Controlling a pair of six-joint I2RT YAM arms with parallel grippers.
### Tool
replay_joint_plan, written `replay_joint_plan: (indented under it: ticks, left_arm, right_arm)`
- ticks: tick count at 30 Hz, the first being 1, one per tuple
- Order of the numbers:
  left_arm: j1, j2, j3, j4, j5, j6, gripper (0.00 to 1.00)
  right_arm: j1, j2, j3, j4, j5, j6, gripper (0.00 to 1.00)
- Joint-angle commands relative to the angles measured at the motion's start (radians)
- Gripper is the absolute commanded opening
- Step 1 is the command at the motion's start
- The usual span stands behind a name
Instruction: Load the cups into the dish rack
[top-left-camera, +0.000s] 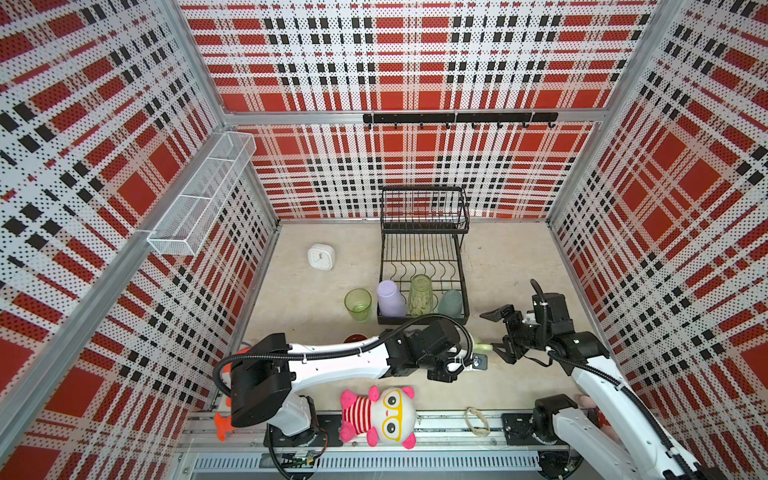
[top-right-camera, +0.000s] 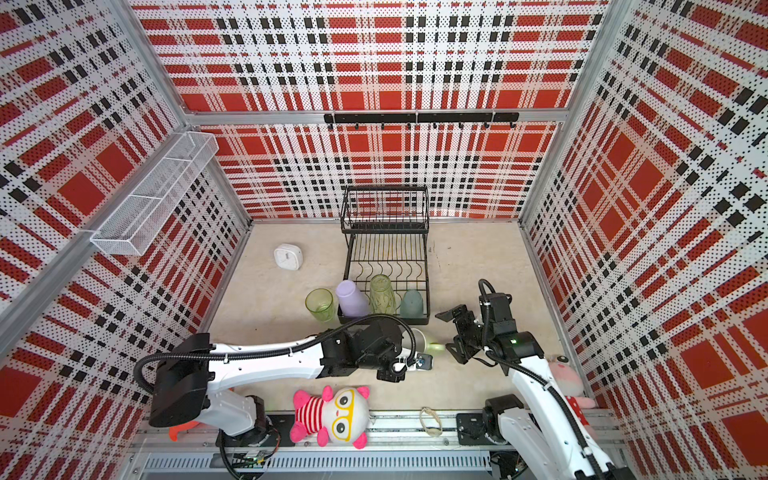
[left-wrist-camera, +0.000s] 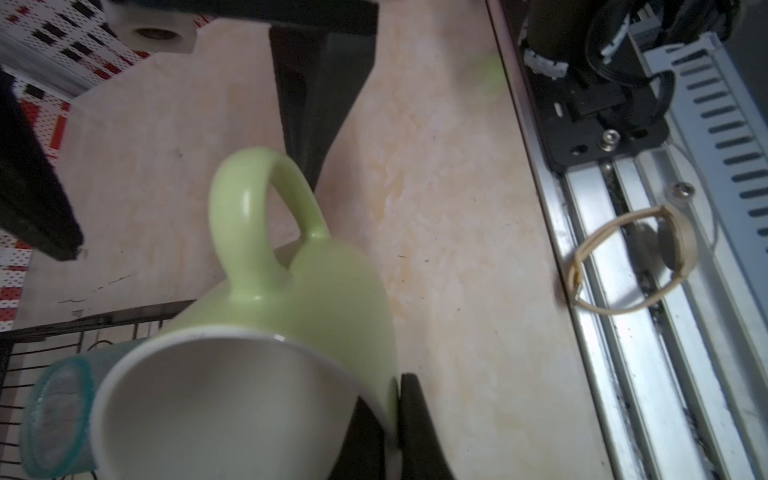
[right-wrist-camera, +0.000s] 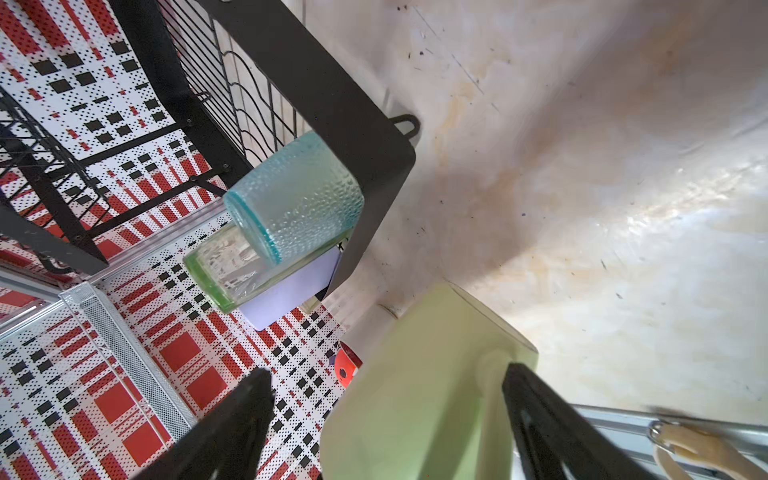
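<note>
My left gripper (left-wrist-camera: 399, 386) is shut on the rim of the pale green mug (left-wrist-camera: 316, 291), with one finger inside and one outside. The mug hangs tilted above the table, in front of the dish rack (top-left-camera: 424, 257). My right gripper (right-wrist-camera: 388, 372) stands open astride the mug (right-wrist-camera: 415, 395), handle side; one finger (right-wrist-camera: 257, 395) is clear of it. In the rack's front row stand a lavender tumbler (top-left-camera: 390, 298), a green ribbed tumbler (top-left-camera: 420, 295) and a teal cup (top-left-camera: 450, 302), all upside down. Another green tumbler (top-left-camera: 358, 304) stands upright on the table left of the rack. A red sliver of a mug (top-left-camera: 354, 337) shows behind my left arm.
A white clock (top-left-camera: 321, 256) lies left of the rack. A pink and white plush toy (top-left-camera: 378, 415) and a rubber band (top-left-camera: 477, 420) lie by the front rail. A white mesh shelf (top-left-camera: 199, 195) hangs on the left wall, and a black hook rail (top-left-camera: 459, 118) on the back wall.
</note>
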Motion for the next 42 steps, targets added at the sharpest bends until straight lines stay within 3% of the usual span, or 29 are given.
replay_joint_plan:
  ticks: [1, 4, 8, 14, 22, 30, 37, 42]
  left_arm:
    - [-0.001, -0.059, -0.043, 0.332, -0.135, -0.041, 0.0]
    - [-0.017, -0.071, -0.098, 0.51, -0.249, -0.056, 0.0]
    - [-0.078, -0.024, -0.115, 0.688, -0.377, 0.055, 0.0]
    - [-0.093, 0.061, -0.11, 0.948, -0.407, 0.127, 0.0]
    - [-0.093, 0.16, -0.075, 1.119, -0.428, 0.194, 0.0]
    - [-0.094, 0.231, -0.045, 1.259, -0.462, 0.254, 0.0]
    - [-0.095, 0.224, -0.055, 1.263, -0.427, 0.29, 0.0]
    - [-0.096, 0.228, -0.057, 1.268, -0.443, 0.294, 0.0]
  right_arm:
    - [-0.005, 0.006, 0.124, -0.155, 0.168, -0.045, 0.91]
    - [-0.007, 0.082, 0.253, -0.275, 0.246, -0.119, 0.92]
    - [-0.008, 0.122, 0.371, -0.313, 0.27, -0.166, 0.91]
    - [-0.021, 0.162, 0.503, -0.372, 0.197, -0.257, 0.82]
    - [-0.024, 0.064, 0.575, -0.417, 0.169, -0.225, 0.57]
    - [-0.024, 0.071, 0.555, -0.427, 0.143, -0.246, 0.53]
    - [-0.025, 0.077, 0.518, -0.374, 0.125, -0.257, 0.47]
    - [-0.024, 0.086, 0.499, -0.285, 0.064, -0.269, 0.24]
